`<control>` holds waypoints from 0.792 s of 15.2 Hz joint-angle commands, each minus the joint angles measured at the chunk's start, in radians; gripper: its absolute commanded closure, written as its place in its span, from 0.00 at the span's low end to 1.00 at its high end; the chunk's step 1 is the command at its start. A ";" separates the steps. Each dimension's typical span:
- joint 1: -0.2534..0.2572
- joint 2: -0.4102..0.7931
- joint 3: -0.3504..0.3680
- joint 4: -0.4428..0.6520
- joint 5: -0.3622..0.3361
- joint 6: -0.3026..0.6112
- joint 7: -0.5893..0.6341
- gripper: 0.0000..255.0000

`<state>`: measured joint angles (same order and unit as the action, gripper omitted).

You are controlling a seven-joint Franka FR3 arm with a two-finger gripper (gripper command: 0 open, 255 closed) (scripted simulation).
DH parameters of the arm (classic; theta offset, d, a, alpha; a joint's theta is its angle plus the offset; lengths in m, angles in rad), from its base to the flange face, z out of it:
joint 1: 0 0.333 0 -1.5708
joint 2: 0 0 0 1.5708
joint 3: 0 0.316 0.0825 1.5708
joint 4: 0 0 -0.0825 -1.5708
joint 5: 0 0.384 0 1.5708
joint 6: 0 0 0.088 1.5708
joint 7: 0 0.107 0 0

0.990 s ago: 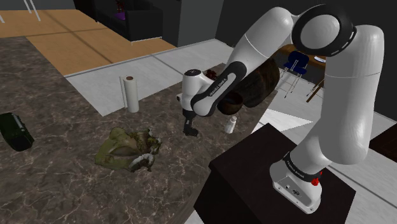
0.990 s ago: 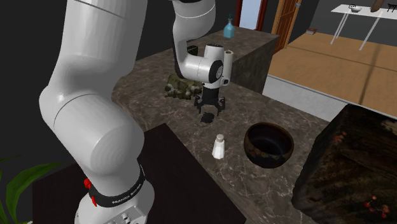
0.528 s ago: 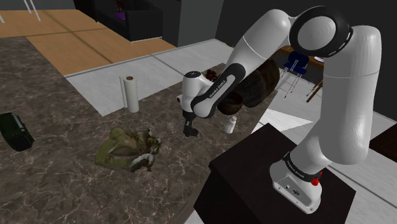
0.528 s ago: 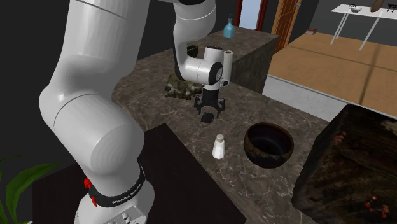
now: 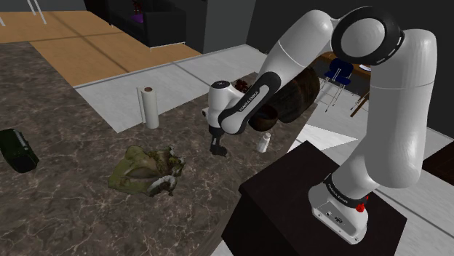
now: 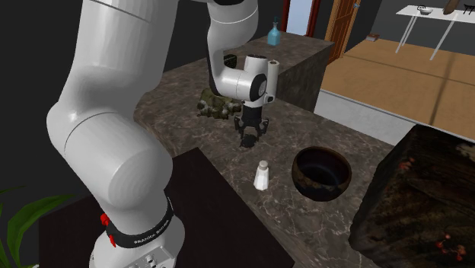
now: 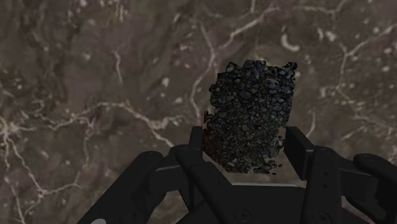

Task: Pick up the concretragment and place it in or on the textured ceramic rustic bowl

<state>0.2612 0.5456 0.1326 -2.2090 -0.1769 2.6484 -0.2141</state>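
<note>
The concrete fragment (image 7: 251, 108) is a dark, rough, gravelly lump on the marble counter (image 7: 95, 76). My black gripper (image 7: 245, 153) points straight down over it, and its fingers (image 7: 295, 147) press against both sides of the lump. In the second exterior view the gripper (image 6: 250, 138) stands low at the counter with the fragment (image 6: 248, 143) between its tips. The shoulder view has the gripper (image 5: 218, 150) just above the counter. The dark brown rustic bowl (image 6: 303, 161) sits a short way off, past a small shaker; it also shows behind the arm (image 5: 305, 93).
A small white shaker (image 6: 261, 175) stands between gripper and bowl. A crumpled olive-brown lump (image 5: 145, 169) lies on the counter beside a paper towel roll (image 5: 150, 108). A dark object (image 5: 16, 150) sits at the shoulder view's far left. The black stand (image 5: 305, 196) borders the counter.
The fingers have drawn together onto the fragment; a second ago they stood wider apart around it. The arm has hardly moved.
</note>
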 commanded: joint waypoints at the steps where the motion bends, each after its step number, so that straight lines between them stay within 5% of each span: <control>1: 0.003 0.003 0.004 -0.002 0.000 0.000 0.001 1.00; 12: -0.022 -0.114 0.030 -0.029 0.032 -0.089 -0.028 1.00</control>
<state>0.2408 0.4436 0.1599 -2.2349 -0.1486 2.5686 -0.2401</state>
